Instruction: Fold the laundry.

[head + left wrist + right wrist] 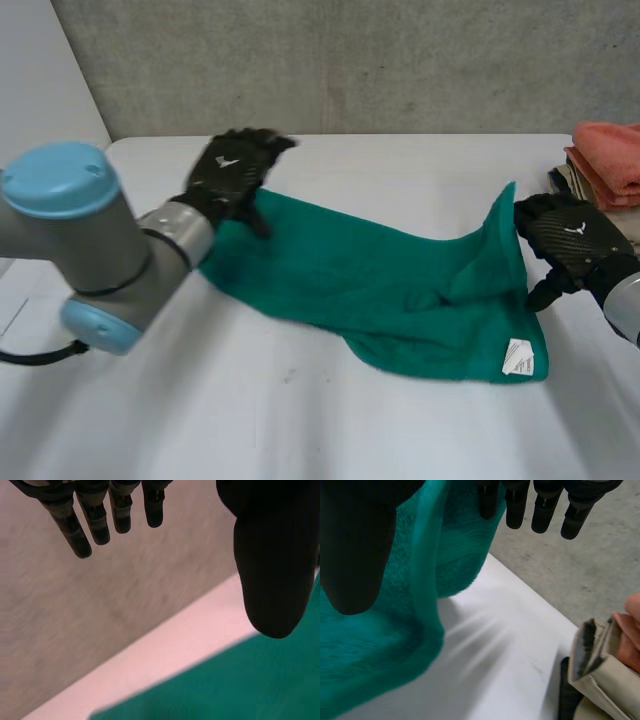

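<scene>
Soft, limp towel [380,290] lies mid-tabletop [300,420], toward the right edge. Right hand [575,240] pinches its raised corner between thumb and fingers [515,510]. Left hand [232,170], fingers straight and empty, hovers over the opposite corner, probably the best hold.

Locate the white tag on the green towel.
Head view: the white tag lies at the near right corner of the green towel, toward the camera from the right robot hand.
</scene>
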